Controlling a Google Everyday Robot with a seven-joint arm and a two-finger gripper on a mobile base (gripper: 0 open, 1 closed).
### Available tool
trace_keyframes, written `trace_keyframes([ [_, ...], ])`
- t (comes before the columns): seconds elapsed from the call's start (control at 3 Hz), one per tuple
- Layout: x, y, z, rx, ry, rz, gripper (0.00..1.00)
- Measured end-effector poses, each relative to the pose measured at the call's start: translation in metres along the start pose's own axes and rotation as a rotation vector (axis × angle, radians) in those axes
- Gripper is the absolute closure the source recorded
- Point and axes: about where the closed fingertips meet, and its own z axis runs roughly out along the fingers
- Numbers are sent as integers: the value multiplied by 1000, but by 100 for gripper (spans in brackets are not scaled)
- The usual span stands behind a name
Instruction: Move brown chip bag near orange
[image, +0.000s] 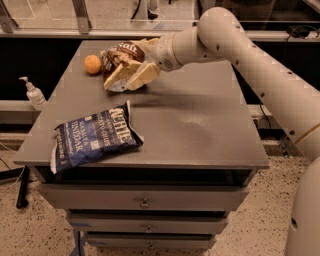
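Observation:
The brown chip bag (119, 56) lies at the back left of the grey table (200, 125), just right of the small orange (92, 64), nearly touching it. My gripper (131, 76) reaches in from the right on the white arm. Its cream fingers (144, 74) are spread over the bag's front edge and rest on or against it.
A dark blue Kettle chip bag (95, 138) lies at the front left of the table. A white pump bottle (34, 93) stands on a ledge to the left. Drawers (145, 202) sit under the tabletop. A glass wall runs behind the table.

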Motion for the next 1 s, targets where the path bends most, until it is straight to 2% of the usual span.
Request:
trace_keyframes([
  [0.33, 7, -7, -25, 15, 37, -8, 0],
  [1.0, 33, -54, -191, 199, 209, -70, 0],
])
